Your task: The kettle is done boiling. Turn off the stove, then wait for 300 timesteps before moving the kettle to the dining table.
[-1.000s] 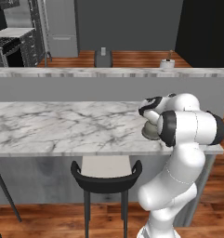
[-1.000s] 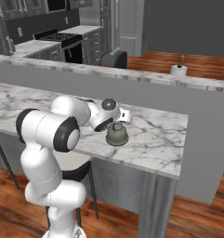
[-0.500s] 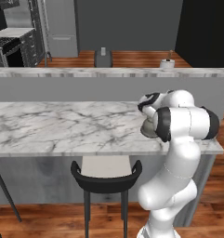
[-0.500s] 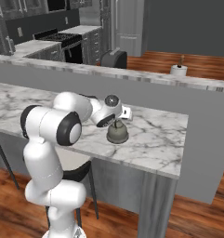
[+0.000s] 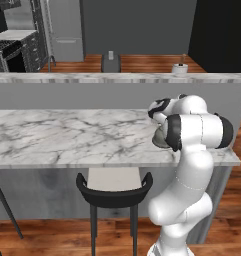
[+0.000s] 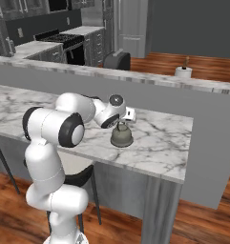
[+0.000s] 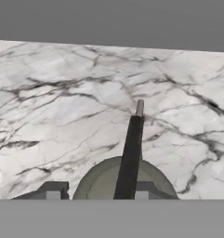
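Note:
The small grey-beige kettle [image 6: 121, 137] stands upright on the white marble dining table [image 6: 164, 143], near its right end. My gripper [image 6: 122, 123] hangs just over the kettle's top. In the hand view the kettle [image 7: 104, 183] lies directly below, its dark arched handle [image 7: 130, 153] running up between my fingertips [image 7: 53, 191]. My gripper [image 7: 98, 193] is open: the jaws stand apart, with a clear gap left of the handle. From the left base view my forearm hides most of the kettle [image 5: 158, 141]. The black stove [image 6: 64, 40] is far back on the left.
A raised grey ledge [image 6: 150, 78] runs along the table's back, with a small white pot [image 6: 183, 71] beyond it. A black stool [image 5: 113, 187] sits under the table's front edge beside my base. The table's right end [image 5: 234, 160] is close to the kettle.
My jaws have parted from the kettle's handle, letting it go. The kettle has shifted slightly on the table and the arm has hardly moved.

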